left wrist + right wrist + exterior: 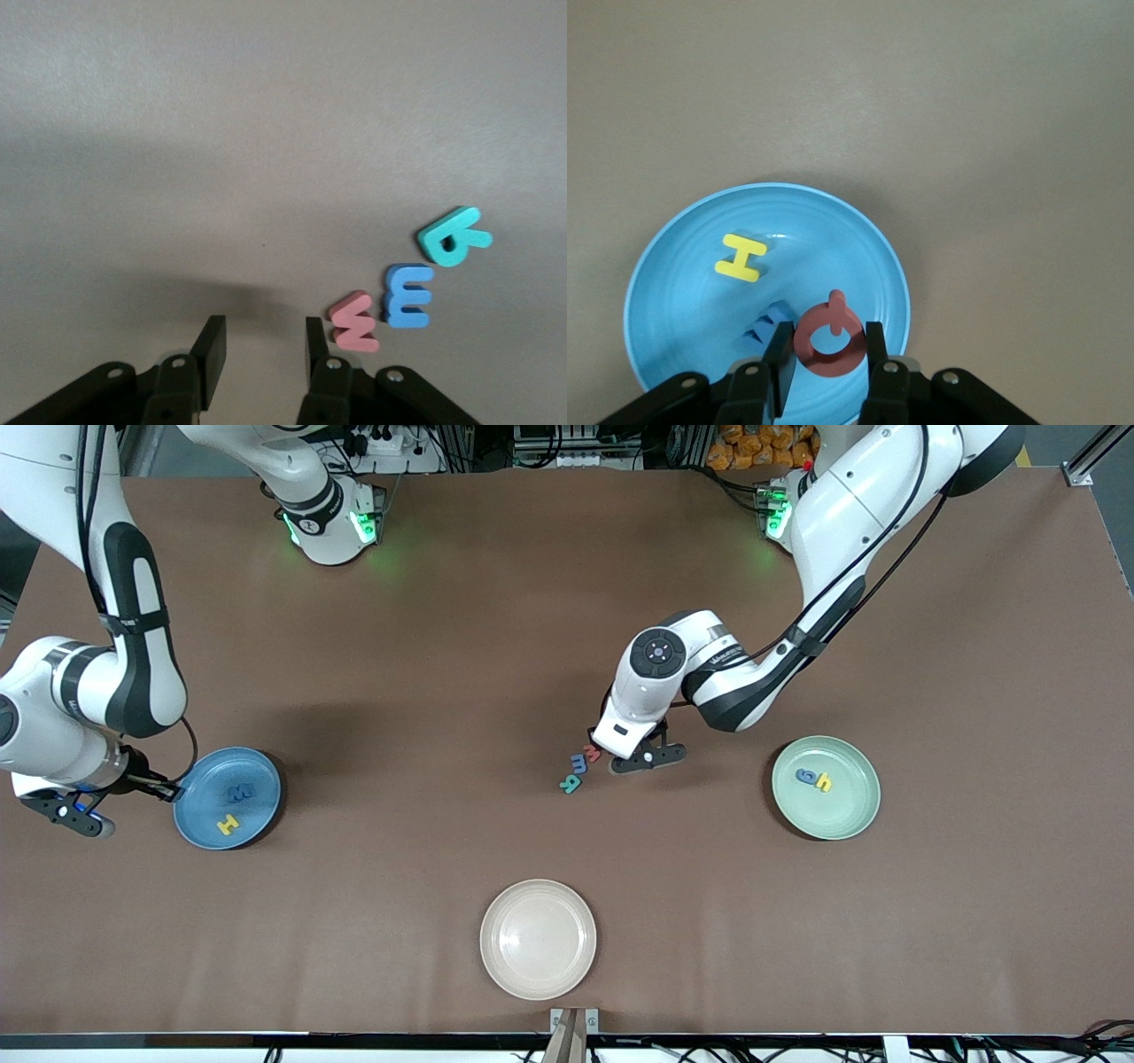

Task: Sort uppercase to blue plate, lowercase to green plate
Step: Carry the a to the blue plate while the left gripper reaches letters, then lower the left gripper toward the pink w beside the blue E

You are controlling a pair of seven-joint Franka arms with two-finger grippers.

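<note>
My right gripper [170, 791] is shut on the red Q [831, 341] and holds it over the edge of the blue plate [199, 819] at the right arm's end. The plate [850, 248] holds the yellow H [229, 825] and the dark blue M [239, 790]; both also show in the right wrist view, the H [740, 258] and the M [766, 323]. My left gripper [262, 335] is open and empty, low over the table beside the red m [356, 321]. Light blue m [408, 296] and teal R [452, 236] lie in a row past it. The green plate [850, 815] holds the dark blue g [806, 777] and the yellow h [825, 782].
A cream plate [538, 938] sits near the front edge of the table, nearer the front camera than the loose letters. The brown table top [425, 691] lies bare between the plates except for the loose letters.
</note>
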